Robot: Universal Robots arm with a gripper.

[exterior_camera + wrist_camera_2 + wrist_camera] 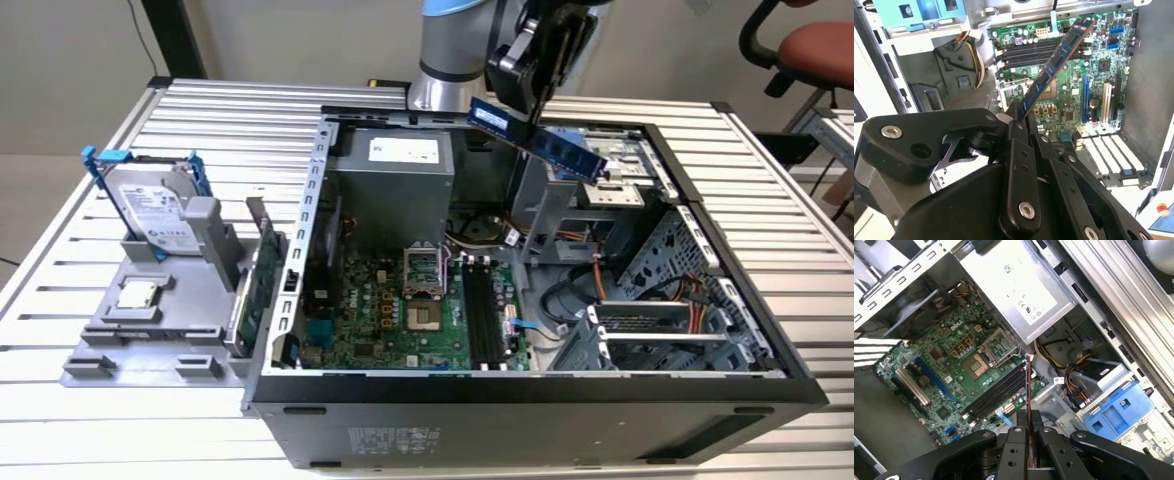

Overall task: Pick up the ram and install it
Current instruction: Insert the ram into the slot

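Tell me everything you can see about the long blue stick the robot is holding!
The ram is a thin, flat, long blue circuit-board stick with dark chips along its face. It hangs tilted in the air above the open computer case, clear of the motherboard's black slots. Only the gripper touches it, jaws shut on it.

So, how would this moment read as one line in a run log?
gripper: shut on ram | ram: held tilted above open case | black slots: empty | install: not yet done
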